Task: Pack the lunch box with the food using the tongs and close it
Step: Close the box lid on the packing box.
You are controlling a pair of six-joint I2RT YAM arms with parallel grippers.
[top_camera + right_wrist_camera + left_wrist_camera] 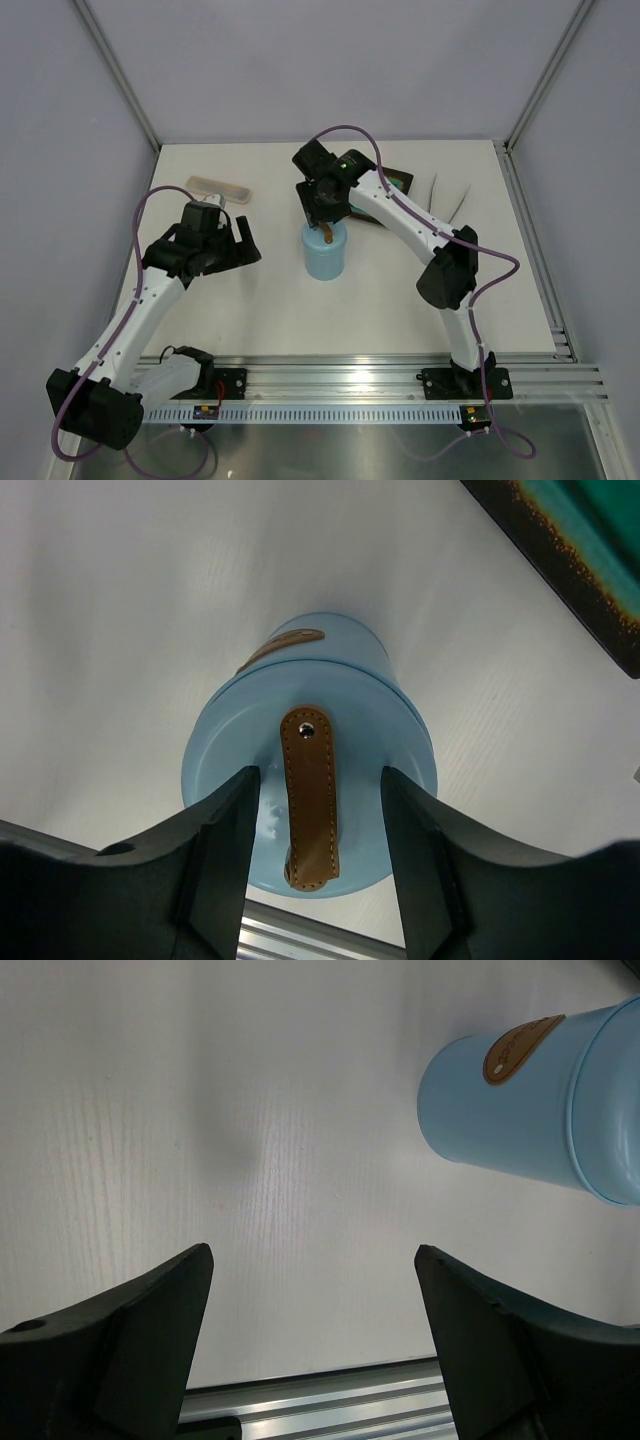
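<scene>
Closing light blue cylindrical plastic lunch box (325, 262): straddling brown lid strap (308, 790) with half-open, empty right gripper (318, 780); hovering left gripper (312, 1252) wide, empty, at 9 o'clock. Next, likely: lifting clear.

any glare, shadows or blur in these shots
Top view: glare on the metal rail, table evenly lit. Left wrist: faint soft shadow on the table, lunch box sharp. Right wrist: lid sharp, plate corner slightly soft.
</scene>
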